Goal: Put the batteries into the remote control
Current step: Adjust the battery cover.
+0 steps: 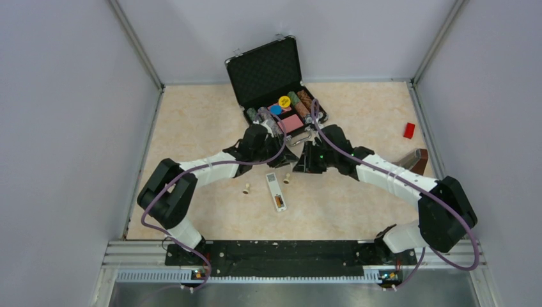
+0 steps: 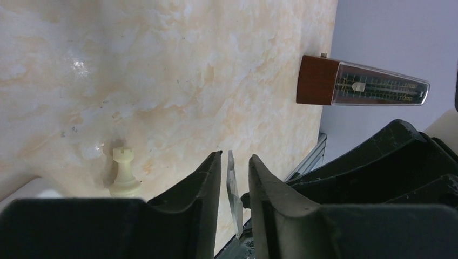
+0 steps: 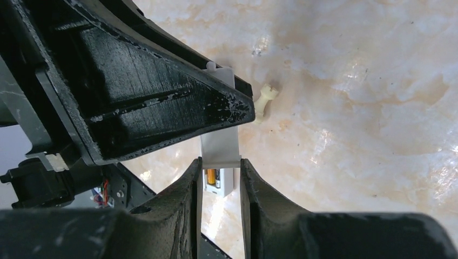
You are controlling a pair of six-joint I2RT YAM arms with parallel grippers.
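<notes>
The white remote control (image 1: 276, 192) lies flat on the table between the arms. Its open slot at the near end holds the copper-orange and blackish batteries (image 1: 279, 203). They also show in the right wrist view (image 3: 211, 178), inside the remote (image 3: 227, 182). Above the remote, my right gripper (image 1: 300, 163) (image 3: 220, 161) is shut across the width of a thin white battery cover (image 3: 220, 145). My left gripper (image 1: 286, 155) (image 2: 235, 156) straddles the same cover (image 2: 233, 183), seen edge-on. Its jaws are narrowly apart, with a gap on each side.
Cream chess pieces lie by the remote (image 1: 245, 188) (image 1: 287, 178) (image 2: 125, 172) (image 3: 263, 102). An open black chip case (image 1: 271, 70) lies at the back. A brown metronome (image 1: 414, 160) (image 2: 359, 83) and a red block (image 1: 409, 130) lie at the right.
</notes>
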